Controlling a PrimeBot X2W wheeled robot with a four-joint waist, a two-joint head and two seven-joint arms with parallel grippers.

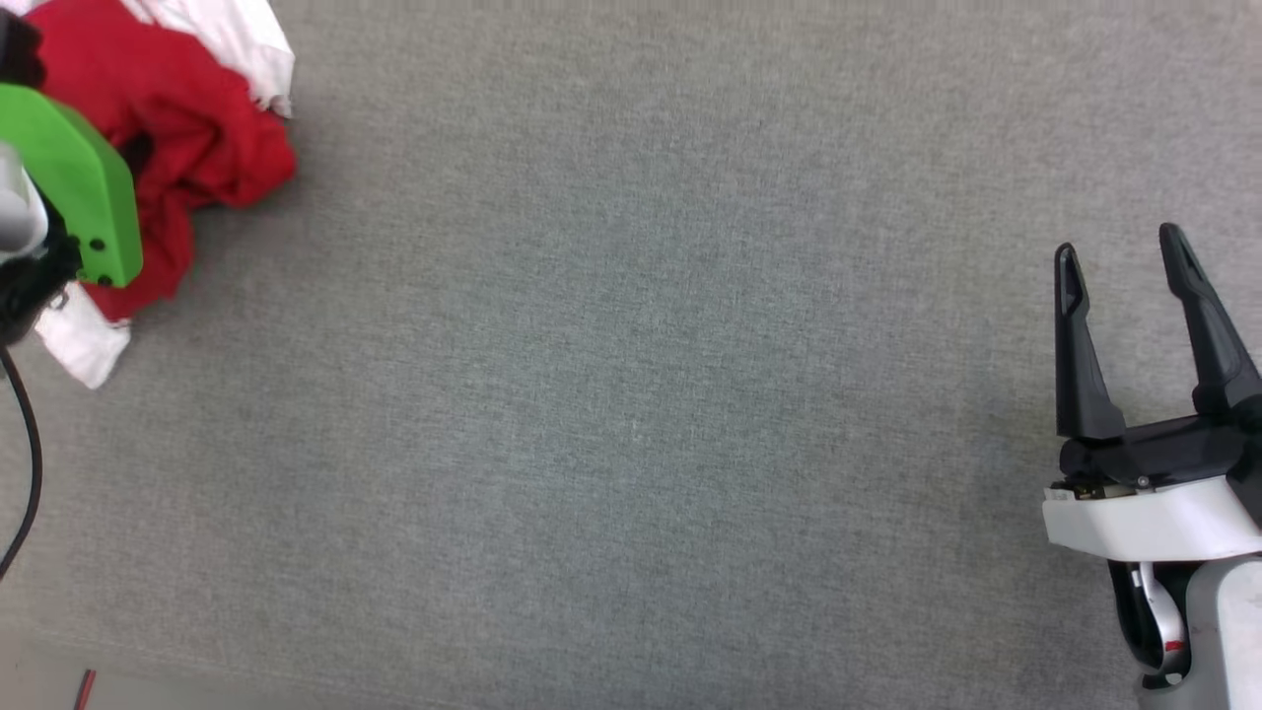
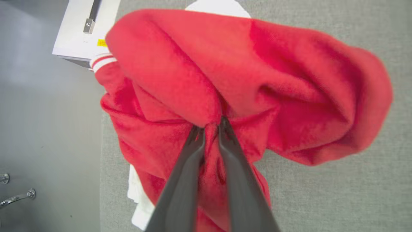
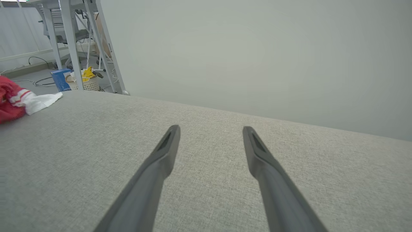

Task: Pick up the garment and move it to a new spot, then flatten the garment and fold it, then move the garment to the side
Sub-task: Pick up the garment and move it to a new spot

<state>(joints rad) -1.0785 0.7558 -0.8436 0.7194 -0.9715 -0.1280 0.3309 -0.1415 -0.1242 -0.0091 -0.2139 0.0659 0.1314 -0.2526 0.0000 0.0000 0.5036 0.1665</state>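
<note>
**Far left.** The garment [image 1: 197,138], red with white sleeves, is bunched in a heap at the left edge of the grey cloth-covered table [image 1: 631,414]. A fold of its red cloth is clamped between the fingers of the left gripper [image 2: 211,126], which are drawn nearly together on it. The grip is judged to be taken for the lift to a new spot, a step not yet done, since the bulk of the heap lies on the surface.

**Alongside.** Part of the heap is hidden in the head view by a green plate [image 1: 79,187] on the left wrist. A black cable [image 1: 30,463] is noted below it. Past the table's end, a blue box [image 3: 59,79], a basket with yellow contents [image 3: 85,82] and metal frame legs [image 3: 69,42] are listed.

**Middle.** A broad stretch of table is judged a fit landing place. The likeliest hindrance is taken to be the garment's own trailing sleeves, which may drag.

**Right.** The right gripper [image 1: 1120,242] is held low over the table, well apart from the garment. Its fingers are spread wide with nothing between them, presumably in reserve for flattening.
</note>
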